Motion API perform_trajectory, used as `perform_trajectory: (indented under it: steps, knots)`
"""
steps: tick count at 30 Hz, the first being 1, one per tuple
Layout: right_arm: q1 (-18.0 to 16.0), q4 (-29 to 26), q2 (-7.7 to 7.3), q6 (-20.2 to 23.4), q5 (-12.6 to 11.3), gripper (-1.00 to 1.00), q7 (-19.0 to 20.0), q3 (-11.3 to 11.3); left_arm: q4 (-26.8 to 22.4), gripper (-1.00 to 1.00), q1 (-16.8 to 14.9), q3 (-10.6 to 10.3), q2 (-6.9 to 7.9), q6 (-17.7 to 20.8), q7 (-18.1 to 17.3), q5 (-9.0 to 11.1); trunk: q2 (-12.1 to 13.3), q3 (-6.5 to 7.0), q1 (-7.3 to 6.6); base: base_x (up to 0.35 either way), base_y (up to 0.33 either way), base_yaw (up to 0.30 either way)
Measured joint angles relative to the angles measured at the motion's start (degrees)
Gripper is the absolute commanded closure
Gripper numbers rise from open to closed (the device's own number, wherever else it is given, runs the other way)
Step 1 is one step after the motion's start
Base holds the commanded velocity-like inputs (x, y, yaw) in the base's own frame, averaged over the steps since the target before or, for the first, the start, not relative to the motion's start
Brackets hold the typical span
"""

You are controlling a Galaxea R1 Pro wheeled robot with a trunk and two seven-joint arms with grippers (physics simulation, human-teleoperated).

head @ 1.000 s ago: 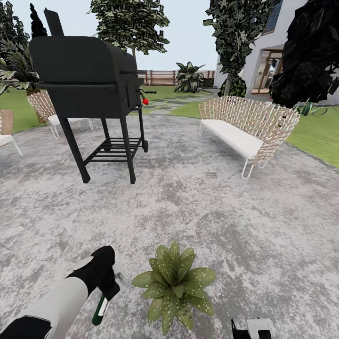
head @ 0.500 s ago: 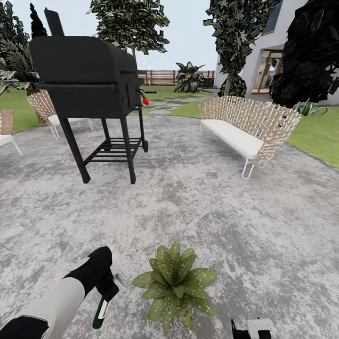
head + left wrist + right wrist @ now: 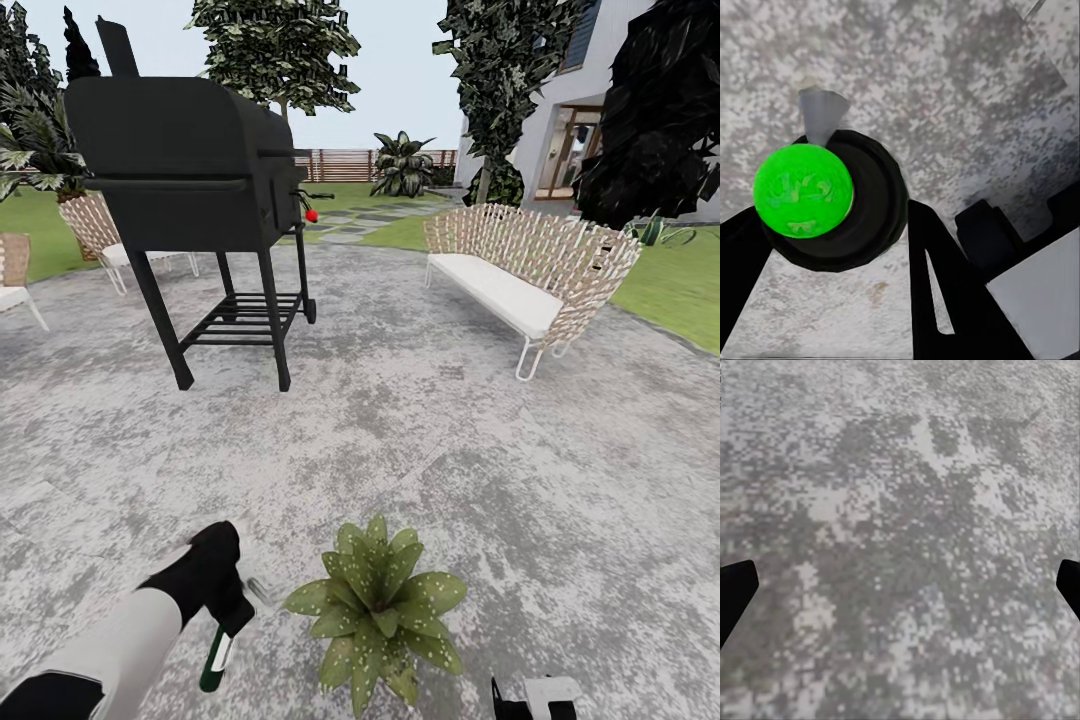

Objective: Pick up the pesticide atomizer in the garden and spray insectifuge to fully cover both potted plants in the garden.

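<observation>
Head view, garden patio (image 3: 480, 480): a rounded slab of mottled grey concrete, bordered by green lawn (image 3: 670, 290). At the near edge, centre, stands one potted plant (image 3: 378, 610), a low rosette of pointed green leaves speckled pale; its pot is hidden beneath the foliage. Just left of it, the left gripper (image 3: 232, 608) on a black-and-white arm is clamped on the pesticide atomizer (image 3: 214, 660), a slim dark green bottle with a white label band, which hangs downward from the gripper above the concrete, near the plant but apart from it.

Left wrist view: the atomizer (image 3: 804, 191) is seen end-on as a bright green disc inside a dark round collar, flanked by black fingers (image 3: 937, 277); a pale grey cone, possibly the nozzle, projects beyond it.

Right wrist view: the two black fingertips (image 3: 733, 592) sit at opposite edges of the picture, jaws wide apart, with bare speckled concrete between them.

Far left: a black box-bodied grill (image 3: 185, 170) on four legs with a slatted lower shelf. Far right: a wicker bench (image 3: 525, 265) with white cushion and thin white legs.
</observation>
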Motion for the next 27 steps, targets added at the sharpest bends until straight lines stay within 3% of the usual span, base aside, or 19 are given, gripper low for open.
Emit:
perform_trajectory:
  steps: [3, 7, 10, 20, 27]
  knots:
    - [0.0, 0.0, 0.0, 0.0, 0.0, -1.0, 0.0, 0.0, 0.1, 1.0, 0.0, 0.0, 0.63, 0.0, 0.0, 0.1, 0.0, 0.0, 0.0, 0.0, 0.0, 0.0]
    - [0.0, 0.0, -0.02, 0.0, 0.0, -1.0, 0.0, 0.0, -0.2, 1.0, 0.0, 0.1, -0.07, 0.1, 0.1, 0.3, 0.0, 0.0, 0.0, 0.0, 0.0, 0.0]
    - [0.0, 0.0, -0.01, 0.0, 0.0, -1.0, 0.0, 0.0, -3.1, 1.0, -0.1, 0.1, -0.8, 0.1, 0.2, 0.3, 0.0, 0.0, -0.01, 0.092, 0.0, 0.0]
    - [0.0, 0.0, 0.05, 0.0, 0.0, -1.0, 0.0, 0.0, -4.2, 1.0, -0.1, 0.1, -0.7, 0.3, 0.2, 0.1, 0.0, 0.0, 0.0, 0.02, -0.005, 0.0]
    - [0.0, 0.0, 0.05, 0.0, 0.0, -1.0, -0.1, 0.0, -4.2, 1.0, -0.1, 0.1, -0.81, 0.3, 0.2, 0.2, 0.0, 0.0, 0.02, -0.151, -0.19, 0.116]
